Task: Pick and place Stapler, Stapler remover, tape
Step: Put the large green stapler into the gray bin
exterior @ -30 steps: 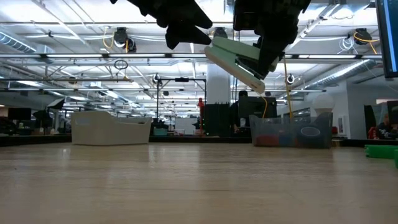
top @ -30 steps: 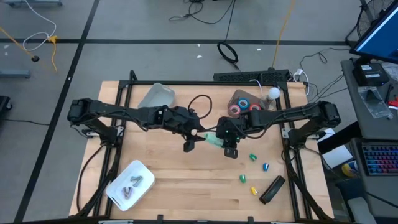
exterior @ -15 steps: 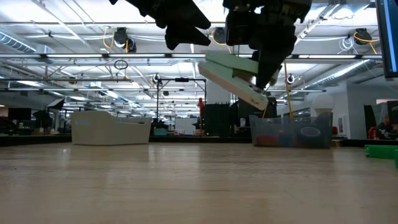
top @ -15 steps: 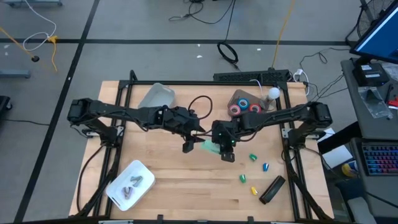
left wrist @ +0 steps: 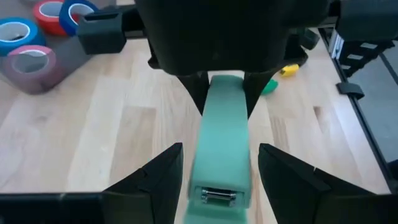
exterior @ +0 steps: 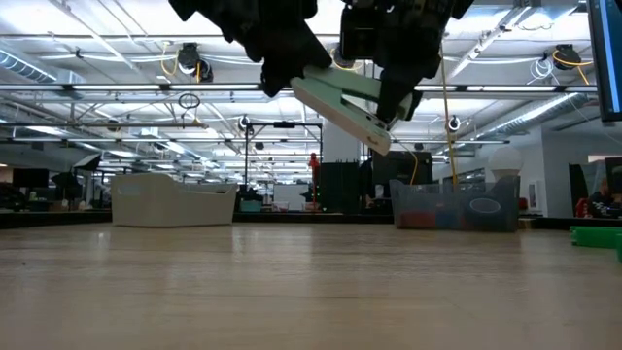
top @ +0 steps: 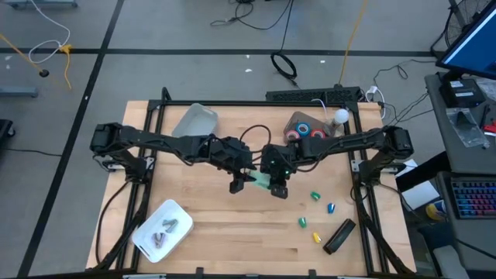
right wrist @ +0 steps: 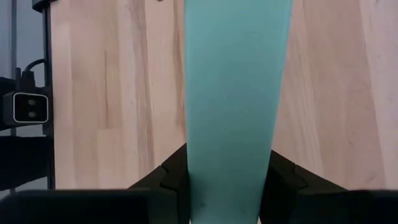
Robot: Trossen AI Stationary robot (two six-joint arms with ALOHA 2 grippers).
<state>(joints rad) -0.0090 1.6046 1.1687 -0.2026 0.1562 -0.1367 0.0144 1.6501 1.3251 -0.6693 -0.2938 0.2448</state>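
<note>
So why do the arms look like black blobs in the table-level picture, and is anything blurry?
Low view: bright ceiling lights behind them silhouette the right gripper and left gripper; only the pale green stapler keeps colour. Right wrist view: the stapler sits so close that it is a soft, featureless band. Left wrist view: the tape rolls look slightly soft. High view: evenly lit, faint shadows on the table.

Table [top: 232, 225] was pale wood, smooth, visible grain, slight sheen. Stapler [left wrist: 219, 155] looked matt mint-green plastic with a shiny metal staple slot at its end. Fingers [left wrist: 152, 177] were matt black plastic. Tape [left wrist: 25, 53] rolls looked glossy. Far-right bin [exterior: 455, 209] was clear plastic.
</note>
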